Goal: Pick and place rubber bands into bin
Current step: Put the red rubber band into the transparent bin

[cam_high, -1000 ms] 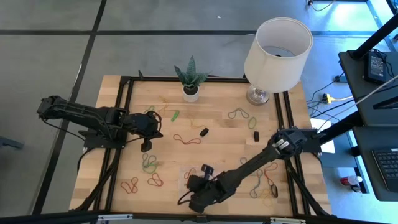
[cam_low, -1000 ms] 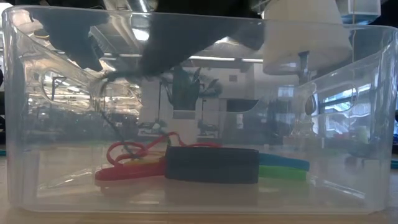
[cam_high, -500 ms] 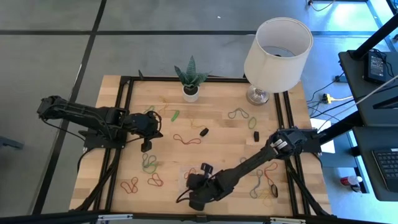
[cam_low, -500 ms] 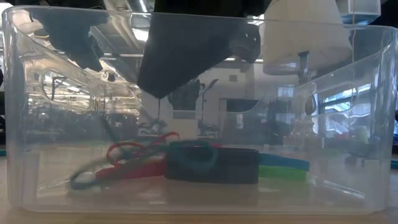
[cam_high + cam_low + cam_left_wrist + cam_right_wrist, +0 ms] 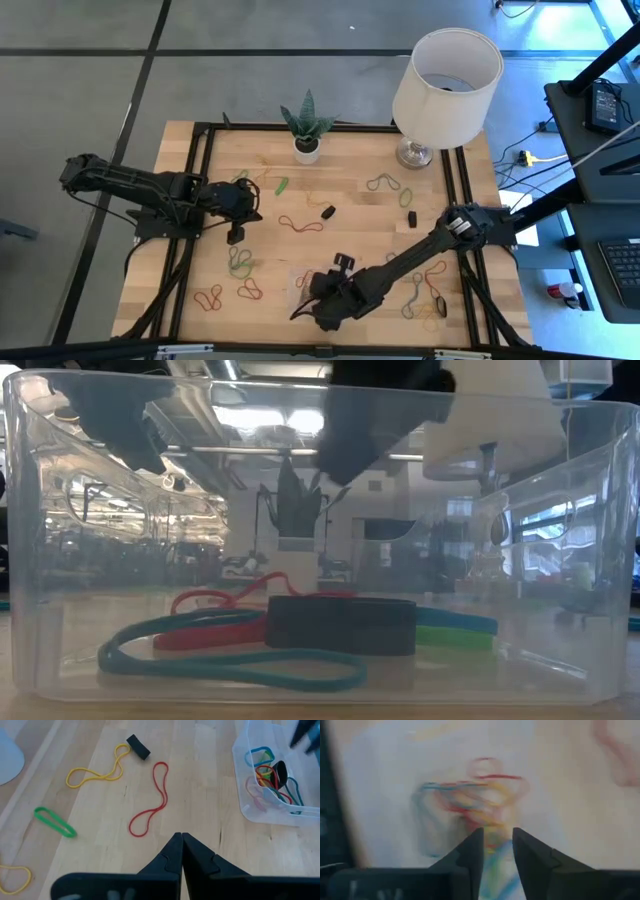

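The clear bin (image 5: 30,560) sits near the table's front edge (image 5: 300,277). On its floor lie a teal rubber band (image 5: 230,660), red bands (image 5: 215,605), a green band (image 5: 455,630) and a black chunk (image 5: 340,625). My right gripper (image 5: 497,842) hangs open above the bin (image 5: 308,297), nothing between its fingers. My left gripper (image 5: 181,839) waits shut over the table's left half (image 5: 236,238). Loose bands lie on the wood: a red one (image 5: 152,800), a yellow one (image 5: 95,770) and a green one (image 5: 55,821).
A small plant pot (image 5: 307,148) and a white lamp (image 5: 445,85) stand at the far edge. Black chunks (image 5: 328,212) (image 5: 411,217) lie mid-table. More bands are scattered at the front left (image 5: 208,297) and front right (image 5: 425,300).
My right gripper has opened over the bin and let go of the teal band, which has fallen and now lies flat on the bin's floor. The gripper has then risen and drawn back a little toward the table's right edge.
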### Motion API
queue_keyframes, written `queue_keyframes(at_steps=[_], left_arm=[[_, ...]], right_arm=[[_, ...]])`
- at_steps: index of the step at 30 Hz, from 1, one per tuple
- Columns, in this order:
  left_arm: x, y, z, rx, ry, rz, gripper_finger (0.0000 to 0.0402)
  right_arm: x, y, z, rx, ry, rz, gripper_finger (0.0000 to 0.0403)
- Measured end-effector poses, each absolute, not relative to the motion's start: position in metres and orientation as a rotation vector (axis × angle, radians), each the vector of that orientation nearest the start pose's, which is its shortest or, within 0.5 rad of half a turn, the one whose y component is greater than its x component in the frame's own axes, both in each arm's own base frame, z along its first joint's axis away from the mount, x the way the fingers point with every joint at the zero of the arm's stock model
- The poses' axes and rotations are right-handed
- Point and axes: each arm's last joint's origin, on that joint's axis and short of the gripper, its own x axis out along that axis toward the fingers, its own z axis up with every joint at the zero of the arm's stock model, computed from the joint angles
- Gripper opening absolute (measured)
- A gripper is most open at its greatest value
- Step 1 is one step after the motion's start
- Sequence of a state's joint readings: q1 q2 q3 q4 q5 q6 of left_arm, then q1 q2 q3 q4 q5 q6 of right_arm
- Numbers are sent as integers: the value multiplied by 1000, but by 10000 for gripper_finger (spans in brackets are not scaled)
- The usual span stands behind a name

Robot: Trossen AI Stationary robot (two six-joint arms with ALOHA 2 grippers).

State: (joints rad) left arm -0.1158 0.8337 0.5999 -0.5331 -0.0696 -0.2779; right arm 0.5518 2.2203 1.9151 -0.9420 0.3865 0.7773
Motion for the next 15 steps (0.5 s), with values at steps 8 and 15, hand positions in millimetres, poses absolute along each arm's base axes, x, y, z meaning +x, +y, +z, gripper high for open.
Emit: queue_keyframes(at_steps=[8,15], left_arm=[[164,-17,234,-202,750,63,3],[166,-17,236,-256,719,77,3]], right_arm=[[376,200,210,91,1076,-376,35],[343,156,234,219,914,-358,10]])
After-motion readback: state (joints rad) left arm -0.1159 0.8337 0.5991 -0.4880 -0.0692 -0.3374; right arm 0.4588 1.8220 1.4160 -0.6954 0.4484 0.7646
